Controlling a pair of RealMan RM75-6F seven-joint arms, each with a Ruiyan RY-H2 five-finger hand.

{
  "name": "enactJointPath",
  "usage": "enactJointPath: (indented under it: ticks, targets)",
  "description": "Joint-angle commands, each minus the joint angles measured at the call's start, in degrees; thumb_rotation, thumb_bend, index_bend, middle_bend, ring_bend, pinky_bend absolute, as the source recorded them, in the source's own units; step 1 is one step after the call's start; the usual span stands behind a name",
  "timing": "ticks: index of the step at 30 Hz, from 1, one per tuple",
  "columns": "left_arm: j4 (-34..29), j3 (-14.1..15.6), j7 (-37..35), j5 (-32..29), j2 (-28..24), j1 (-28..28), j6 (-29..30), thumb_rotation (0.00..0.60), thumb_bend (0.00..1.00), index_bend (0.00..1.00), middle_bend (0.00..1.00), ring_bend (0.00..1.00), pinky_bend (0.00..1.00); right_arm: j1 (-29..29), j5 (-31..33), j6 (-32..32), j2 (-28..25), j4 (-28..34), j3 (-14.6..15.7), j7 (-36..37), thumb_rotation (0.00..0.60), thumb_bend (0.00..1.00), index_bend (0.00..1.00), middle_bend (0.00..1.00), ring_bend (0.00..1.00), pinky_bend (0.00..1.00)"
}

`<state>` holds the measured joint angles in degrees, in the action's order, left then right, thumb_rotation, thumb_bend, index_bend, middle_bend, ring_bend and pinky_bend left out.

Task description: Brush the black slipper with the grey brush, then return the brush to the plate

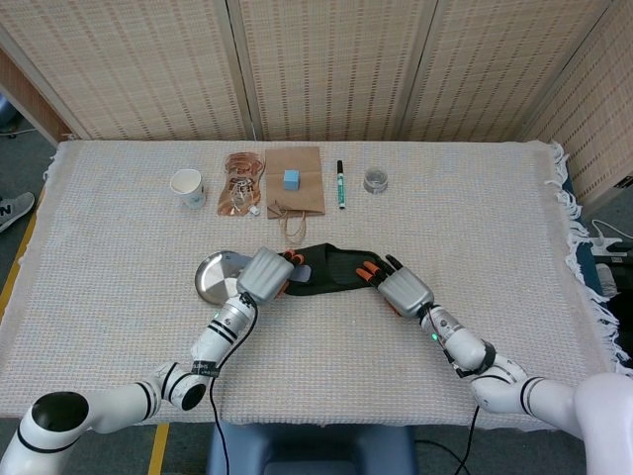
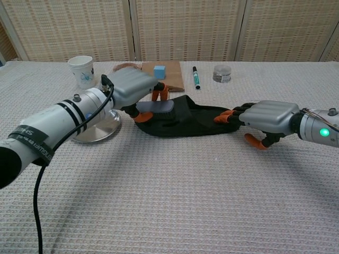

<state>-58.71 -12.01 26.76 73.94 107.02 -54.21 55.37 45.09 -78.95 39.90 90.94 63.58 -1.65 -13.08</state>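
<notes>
Left hand (image 2: 132,87) grips the grey brush (image 2: 157,108), fingers wrapped over its back, orange fingertips (image 2: 158,95) showing past the far edge. Brush sits flat on the toe end of the black slipper (image 2: 188,119), directly under the hand's fingers; in the head view the brush (image 1: 298,266) shows only as a small grey patch beyond the left hand (image 1: 265,274). Slipper (image 1: 331,270) lies lengthwise on the table (image 1: 445,228), spanning the gap between the two hands. Right hand (image 2: 267,116) rests at the slipper's heel end, fingertips (image 2: 226,118) touching or pressing on that end, thumb down toward the table; it pins rather than encloses, so I cannot tell if it counts as a true grip. Same right hand (image 1: 403,290) in the head view, fingers pointed at the slipper. Plate (image 2: 98,128), metal, lies on the table just beside and behind the left hand's wrist, partly hidden by the forearm; nothing visible on its exposed part (image 1: 211,275). Beyond the left hand, toward the far table edge: paper cup (image 1: 187,186), brown paper bag (image 1: 295,182) with blue cube (image 1: 291,179) on it, a clear packet (image 1: 240,183) of brownish items beside the bag. Beyond the slipper's middle: green marker (image 1: 340,184) and small clear jar (image 1: 375,180).
</notes>
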Motion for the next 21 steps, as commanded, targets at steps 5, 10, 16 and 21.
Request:
enactJointPath:
  ticks: [5,10,16,21]
  targets:
    - [5.1,-0.2,-0.6,1.0,1.9,-0.8,1.1,0.600,0.42,0.38,0.44,0.91,1.00,0.1,-0.8,0.5,-0.2,0.3,0.3,0.2,0.600,0.68,0.04,0.01,0.00,0.00]
    - [7.9,0.3,0.3,0.5,2.0,-0.3,0.4,0.600,0.42,0.38,0.45,0.91,1.00,0.2,-0.8,0.5,-0.3,0.2,0.3,0.6,0.600,0.68,0.04,0.01,0.00,0.00]
    - [7.0,0.4,1.1,-1.0,0.5,1.0,-0.3,0.600,0.42,0.40,0.47,0.91,1.00,0.1,-1.1,0.7,-0.2,-0.2,0.7,0.2,0.600,0.69,0.04,0.01,0.00,0.00]
    - [4.0,0.3,0.7,-0.5,0.1,1.1,0.2,0.600,0.42,0.40,0.46,0.91,1.00,0.1,-1.1,0.9,-0.2,-0.3,0.7,0.4,0.600,0.69,0.04,0.01,0.00,0.00]
